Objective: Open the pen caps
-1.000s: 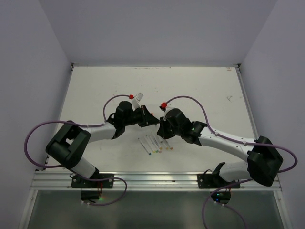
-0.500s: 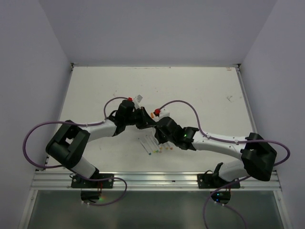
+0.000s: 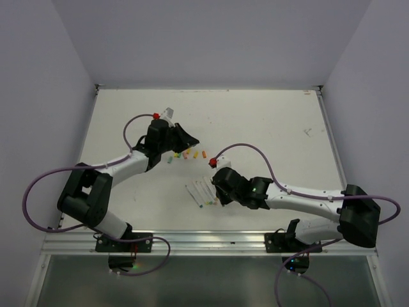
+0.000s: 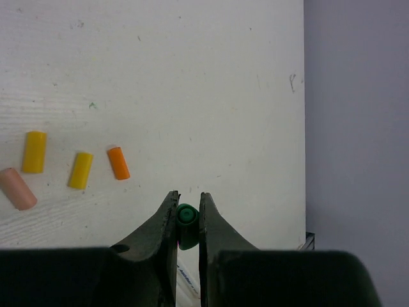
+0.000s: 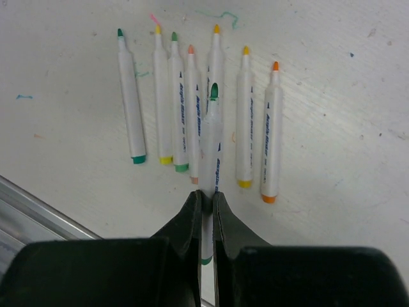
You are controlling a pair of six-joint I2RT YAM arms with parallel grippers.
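My left gripper [image 4: 188, 195] is shut on a green pen cap [image 4: 186, 216], which stands end-on between the fingers above the white table. In the top view the left gripper [image 3: 190, 142] hangs at mid-table, left of centre. Loose pen caps lie below it: three yellow, two green, one orange [image 4: 118, 163], one pink [image 4: 18, 188]. My right gripper [image 5: 206, 193] is shut on a white-barrelled pen [image 5: 212, 134] whose bare green tip points away, just over a row of several uncapped pens [image 5: 131, 96]. From above, the right gripper [image 3: 216, 190] sits by that row [image 3: 201, 193].
Red plugs [image 3: 155, 116] [image 3: 212, 161] with purple cables ride on both wrists. The aluminium rail [image 5: 38, 204] runs along the table's near edge, close to the pens. A grey wall [image 4: 358, 128] rises at the table's right edge.
The two grippers have pulled apart. The left one swung left and back with the green cap, and the right one came down toward the row of pens with the barrel.
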